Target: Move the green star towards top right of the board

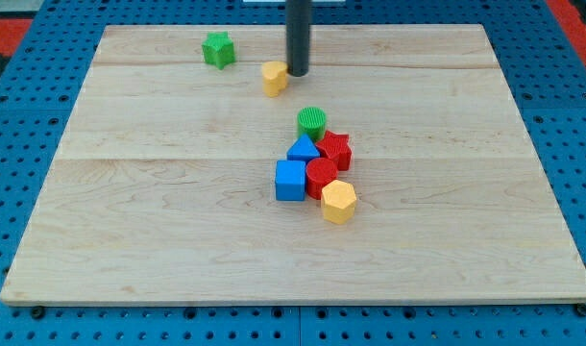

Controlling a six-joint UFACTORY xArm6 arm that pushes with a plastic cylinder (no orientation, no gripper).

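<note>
well left of my tip (299,72): green star (217,49).

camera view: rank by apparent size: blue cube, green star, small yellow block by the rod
1. Blue cube, clearly largest.
2. Green star.
3. Small yellow block, beside my tip.
The star and yellow block look close in size, and both sit farther toward the view's top than the cube, so distance may shrink them.

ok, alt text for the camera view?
My tip touches a yellow block near the board's top; the green star sits apart at its left. Mid-board cluster: green cylinder, red star, blue triangle, blue cube, red cylinder, yellow hexagon.
</note>
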